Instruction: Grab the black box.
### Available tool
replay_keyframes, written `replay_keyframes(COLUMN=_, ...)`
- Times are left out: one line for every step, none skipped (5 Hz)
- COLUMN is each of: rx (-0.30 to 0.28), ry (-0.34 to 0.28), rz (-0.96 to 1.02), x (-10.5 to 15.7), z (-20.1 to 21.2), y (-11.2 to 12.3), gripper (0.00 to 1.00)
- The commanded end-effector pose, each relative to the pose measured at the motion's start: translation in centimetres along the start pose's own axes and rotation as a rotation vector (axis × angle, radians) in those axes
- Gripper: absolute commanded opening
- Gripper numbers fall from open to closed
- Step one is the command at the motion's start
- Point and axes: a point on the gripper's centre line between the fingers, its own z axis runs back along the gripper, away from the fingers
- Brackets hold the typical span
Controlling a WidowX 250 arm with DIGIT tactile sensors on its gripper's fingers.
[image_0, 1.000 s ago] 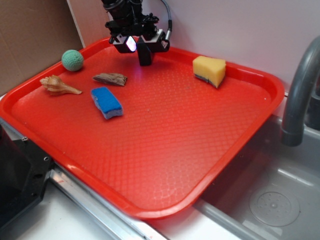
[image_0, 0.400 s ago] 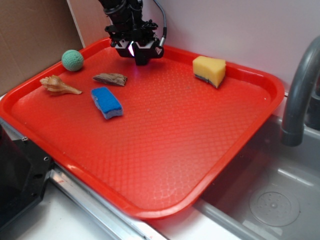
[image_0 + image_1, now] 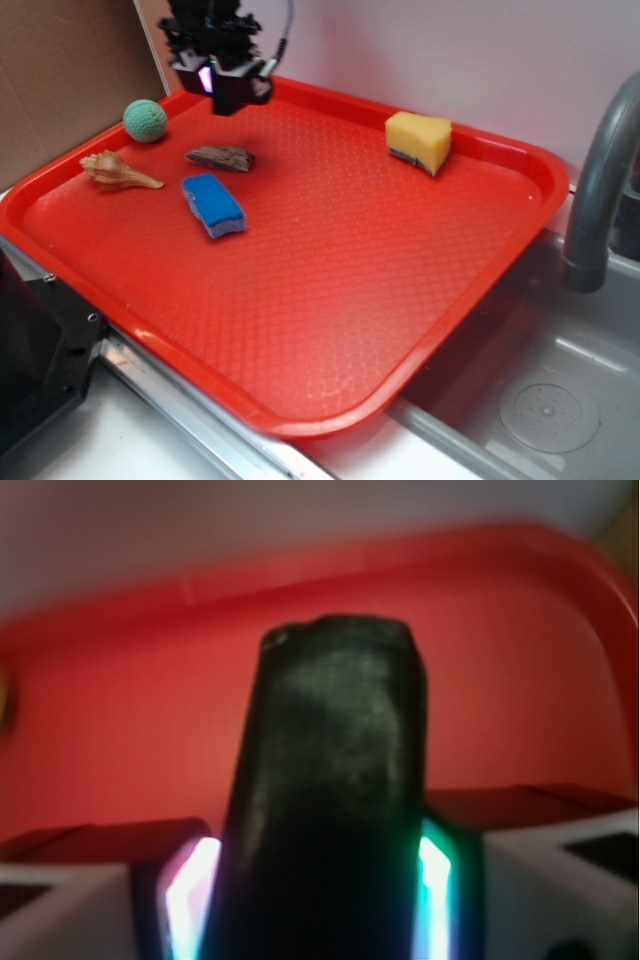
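Exterior: the black box (image 3: 230, 92) is held clamped in the gripper (image 3: 226, 88), lifted above the far-left corner of the red tray (image 3: 330, 300), near the green ball (image 3: 145, 120). The arm is seen coming down from the top edge, gripper pointing downward.

Wrist: the black box (image 3: 330, 780) is pinched between the lit fingers (image 3: 190, 900), sticking out toward the tray rim (image 3: 300, 565); view is blurred.

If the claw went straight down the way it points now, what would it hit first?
Likely the bare floor of the red tray near its far left corner. The claw is shut on the black box, whose lower end would touch first; depth is unclear.
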Motion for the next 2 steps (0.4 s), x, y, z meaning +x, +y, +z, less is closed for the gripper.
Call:
replay_keyframes(rx=0.026, ry=-0.077, rz=-0.173, x=-4.94, z=10.43, y=-2.97, gripper=0.00)
replay_keyframes(rx=0.039, ry=-0.094, rz=-0.201, x=-5.43, z=11.18, y=-3.41, gripper=0.00)
